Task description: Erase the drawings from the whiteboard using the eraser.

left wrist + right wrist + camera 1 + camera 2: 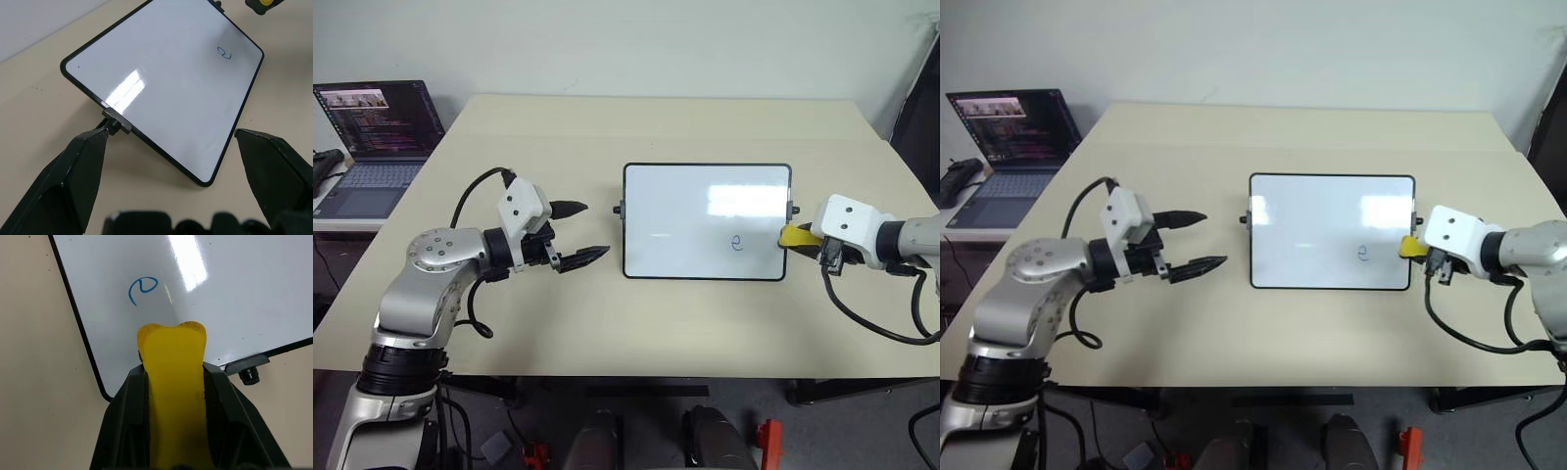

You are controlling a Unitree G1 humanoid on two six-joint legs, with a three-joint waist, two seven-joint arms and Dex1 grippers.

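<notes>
**At the board's right edge, one letter left and an unsteadied board**

Right of centre in the head view, the whiteboard [706, 221] stands propped up on the table [607, 323], and the only marking I can make out on it is a small blue "e" [737, 243] toward its lower right. The right gripper [806, 239] is clamped on the eraser [794, 236], whose yellow tip pokes out at the board's right edge, near the letter but not on it. The left gripper [582, 233] hovers with its fingers spread wide, just beside the board's left side, touching nothing.

My worry is the board sliding. With nothing pinning it, a sideways wipe could push it across the table instead of rubbing the ink. The eraser also sits close to the side knob [250, 376] and frame; a low approach might catch there, or the soft block might bend and skim over the letter.
</notes>
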